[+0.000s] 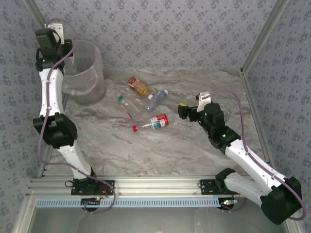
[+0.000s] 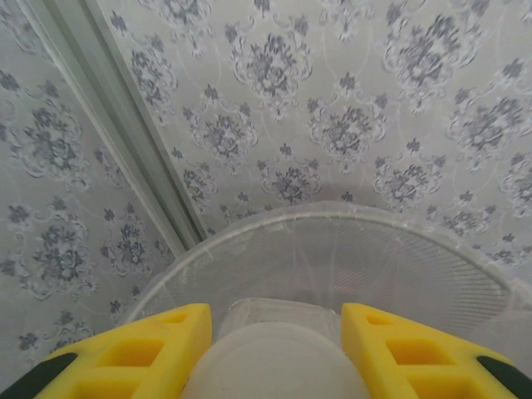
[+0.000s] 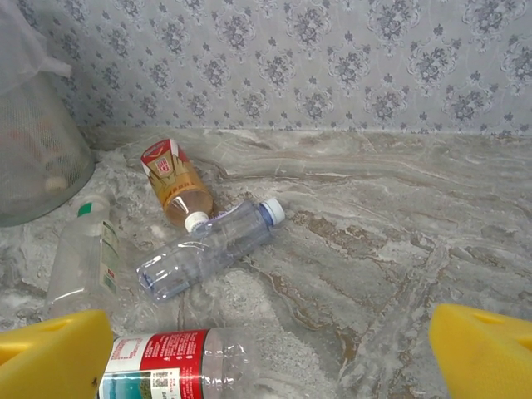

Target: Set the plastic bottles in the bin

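The left gripper (image 2: 274,334) is clamping a held bottle (image 2: 274,366), of which the left wrist view is showing just a pale rounded end between the yellow fingers (image 2: 154,341). It is hanging over the rim of the bin (image 2: 349,249), which is standing at the table's (image 1: 194,155) far left corner. Holding the bottle above the mouth looks deliberate: once let go, it should be falling straight inside rather than glancing off the wall. This reads as the release step.

The right gripper (image 3: 266,357) is hovering empty right of the table's middle, jaws spread wide and facing the loose bottles, probably so it can be lining up a pick while the other arm is busy. Nearest it, just ahead of the jaws, the red-label bottle (image 3: 174,366) is lying on its side mid-table. Beyond, toward the far edge, the blue-cap bottle (image 3: 208,249) and orange bottle (image 3: 174,183) are lying nearly touching, and the green-cap bottle (image 3: 83,258) is resting to their left, nearer the bin. Four bottles are waiting on the table, so the job is partway through.
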### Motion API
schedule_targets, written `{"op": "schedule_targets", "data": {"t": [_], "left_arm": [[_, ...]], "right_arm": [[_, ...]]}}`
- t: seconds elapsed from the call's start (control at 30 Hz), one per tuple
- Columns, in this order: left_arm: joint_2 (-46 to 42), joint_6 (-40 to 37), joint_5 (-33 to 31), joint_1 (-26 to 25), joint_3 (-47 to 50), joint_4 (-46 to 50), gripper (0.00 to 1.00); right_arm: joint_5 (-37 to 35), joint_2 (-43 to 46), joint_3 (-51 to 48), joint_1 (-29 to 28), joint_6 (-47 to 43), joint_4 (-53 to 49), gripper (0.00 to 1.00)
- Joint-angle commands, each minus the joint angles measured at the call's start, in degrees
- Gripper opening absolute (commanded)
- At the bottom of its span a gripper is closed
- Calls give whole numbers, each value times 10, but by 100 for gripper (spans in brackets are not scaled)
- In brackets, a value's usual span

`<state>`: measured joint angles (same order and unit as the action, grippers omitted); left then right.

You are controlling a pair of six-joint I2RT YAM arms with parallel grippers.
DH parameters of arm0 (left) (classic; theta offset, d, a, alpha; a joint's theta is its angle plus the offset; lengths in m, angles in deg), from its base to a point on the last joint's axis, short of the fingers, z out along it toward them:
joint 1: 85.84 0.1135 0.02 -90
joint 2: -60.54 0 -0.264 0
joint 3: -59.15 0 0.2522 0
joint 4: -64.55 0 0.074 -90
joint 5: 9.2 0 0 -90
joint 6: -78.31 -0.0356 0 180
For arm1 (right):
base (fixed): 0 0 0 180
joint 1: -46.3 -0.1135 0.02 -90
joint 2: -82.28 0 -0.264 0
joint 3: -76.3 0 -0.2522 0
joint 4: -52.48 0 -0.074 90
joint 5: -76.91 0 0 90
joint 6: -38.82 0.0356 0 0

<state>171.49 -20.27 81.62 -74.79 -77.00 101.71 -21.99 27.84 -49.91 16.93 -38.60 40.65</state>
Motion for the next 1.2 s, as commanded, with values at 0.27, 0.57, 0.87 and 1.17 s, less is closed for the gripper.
{"op": "schedule_targets", "data": {"t": [0.27,0.57,0.87,1.17], "left_arm": [[81,-1,27,3,-90,67,68],[54,55,99,-4,-98,83,90],[50,127,186,-31,-112,79,99],[-4,198,103,-90,-104,101,99]], "right_arm": [[-51,3,20,0,25,-19,100],[-49,3,14,1,30,-14,100],[-57,6,7,5,47,-15,100],[-70,6,-11,16,79,-17,100]]}}
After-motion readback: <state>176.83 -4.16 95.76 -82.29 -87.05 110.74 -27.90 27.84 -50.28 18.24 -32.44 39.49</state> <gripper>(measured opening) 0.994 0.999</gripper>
